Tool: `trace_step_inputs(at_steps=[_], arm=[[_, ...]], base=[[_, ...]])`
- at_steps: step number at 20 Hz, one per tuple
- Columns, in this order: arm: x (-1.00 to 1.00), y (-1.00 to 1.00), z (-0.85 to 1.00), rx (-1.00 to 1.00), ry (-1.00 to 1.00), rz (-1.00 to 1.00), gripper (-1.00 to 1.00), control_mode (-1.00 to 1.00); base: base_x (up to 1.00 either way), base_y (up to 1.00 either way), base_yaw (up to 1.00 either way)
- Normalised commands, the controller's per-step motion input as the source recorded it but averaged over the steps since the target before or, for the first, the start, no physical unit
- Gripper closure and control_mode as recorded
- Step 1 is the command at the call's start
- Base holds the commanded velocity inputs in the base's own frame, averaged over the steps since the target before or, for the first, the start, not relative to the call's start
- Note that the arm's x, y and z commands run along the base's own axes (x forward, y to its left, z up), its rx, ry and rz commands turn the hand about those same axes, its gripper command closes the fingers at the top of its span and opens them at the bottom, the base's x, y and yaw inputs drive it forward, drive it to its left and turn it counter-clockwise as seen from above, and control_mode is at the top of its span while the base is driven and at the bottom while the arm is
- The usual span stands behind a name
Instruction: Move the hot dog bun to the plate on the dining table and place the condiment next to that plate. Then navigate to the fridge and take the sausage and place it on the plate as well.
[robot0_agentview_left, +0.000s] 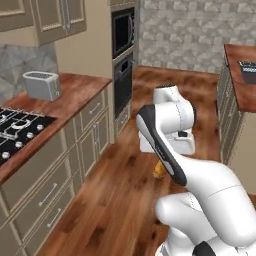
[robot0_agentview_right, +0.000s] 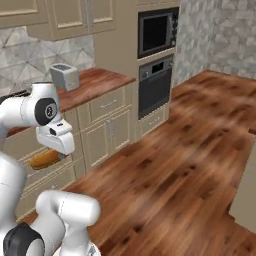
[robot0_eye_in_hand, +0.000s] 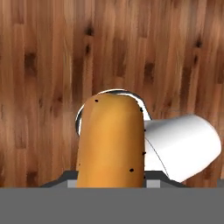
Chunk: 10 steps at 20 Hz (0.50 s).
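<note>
Inspection of carry in progress. The hot dog bun (robot0_eye_in_hand: 111, 140) sits in the tool (robot0_agentview_right: 50, 156), its jaws wide apart on the bun's flanks; in the hand view the golden loaf rises from 6 o'clock toward centre, with wood floor (robot0_eye_in_hand: 43, 65) behind it. In the right base view the bun hangs crosswise under the hand, at about 9 o'clock in the picture, well above the floor and in front of the cream cabinet drawers (robot0_agentview_right: 105, 107). In the left base view a small orange piece of it shows below the wrist, near centre.

The dining table (robot0_agentview_left: 242, 75) appears at 2 o'clock in the left base view, well apart from the arm. The plate cannot be made out.

Findings on risk: the bun is soft and gripped near one end, as far as I can judge; a sharp swing or base turn could let it pivot or slide out onto the floor. Squeezing harder could crush it. The arm is folded close to the desk with the toaster (robot0_agentview_left: 42, 85); a wide sweep could clip the cabinet fronts.
</note>
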Motion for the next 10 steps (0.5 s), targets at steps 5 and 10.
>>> trace_step_inputs(at_steps=[5, 10], arm=[[0.00, 0.00, 0.00, 0.00, 0.00, 0.00, 1.00, 1.00], [0.00, 0.00, 0.00, 0.00, 0.00, 0.00, 1.00, 1.00]], base=[[0.02, -1.00, -0.53], [0.38, -1.00, -0.23]])
